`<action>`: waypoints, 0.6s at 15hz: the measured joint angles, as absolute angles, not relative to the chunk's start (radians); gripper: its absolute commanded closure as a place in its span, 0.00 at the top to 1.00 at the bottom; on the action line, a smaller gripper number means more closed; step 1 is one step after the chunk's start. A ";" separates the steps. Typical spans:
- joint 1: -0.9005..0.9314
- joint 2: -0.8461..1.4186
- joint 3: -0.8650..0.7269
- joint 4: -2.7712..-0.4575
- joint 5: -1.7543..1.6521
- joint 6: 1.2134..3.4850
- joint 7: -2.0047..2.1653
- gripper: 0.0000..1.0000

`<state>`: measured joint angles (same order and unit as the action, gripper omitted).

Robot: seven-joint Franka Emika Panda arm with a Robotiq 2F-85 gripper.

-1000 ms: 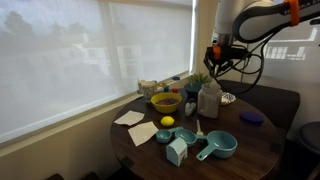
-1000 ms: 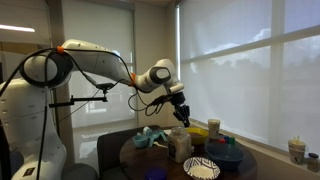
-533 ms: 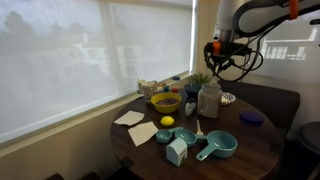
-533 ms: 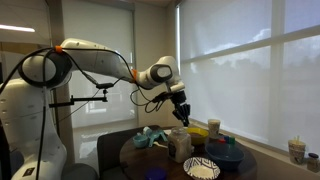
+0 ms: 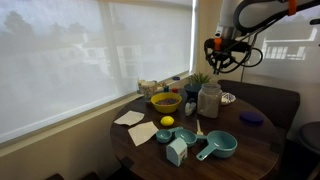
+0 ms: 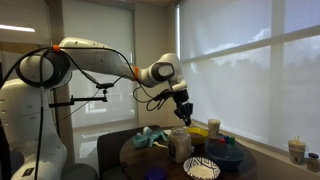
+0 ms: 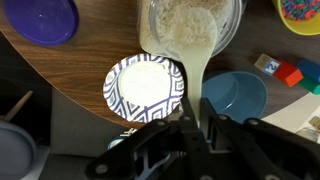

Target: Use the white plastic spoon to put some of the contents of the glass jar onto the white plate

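My gripper [image 7: 197, 123] is shut on the handle of the white plastic spoon [image 7: 197, 88], which hangs down towards the glass jar [image 7: 190, 25]. The jar holds pale whitish grains and stands upright, open at the top. The white plate [image 7: 146, 86], with a blue patterned rim, lies right beside the jar. In both exterior views the gripper [image 5: 214, 55] [image 6: 183, 111] hovers well above the jar [image 5: 209, 99] [image 6: 181, 145] and the plate [image 5: 229, 98] [image 6: 201, 168]. The spoon's bowl is too blurred to tell what it carries.
A purple disc [image 7: 42, 18] and a blue bowl [image 7: 234, 94] flank the plate. A yellow bowl [image 5: 165, 101], a lemon [image 5: 167, 122], white napkins [image 5: 141, 132], teal cups [image 5: 217, 147] and small containers crowd the round wooden table [image 5: 240, 165]. A window blind stands behind.
The gripper has risen slightly above the jar with the spoon in it. Nothing on the table has moved.
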<state>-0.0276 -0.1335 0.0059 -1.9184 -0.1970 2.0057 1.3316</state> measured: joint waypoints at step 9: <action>-0.057 -0.168 -0.028 -1.917 -0.180 2.006 1.285 0.03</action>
<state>-0.0570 -0.1683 -0.0283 -1.9174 -0.1799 2.0056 1.2848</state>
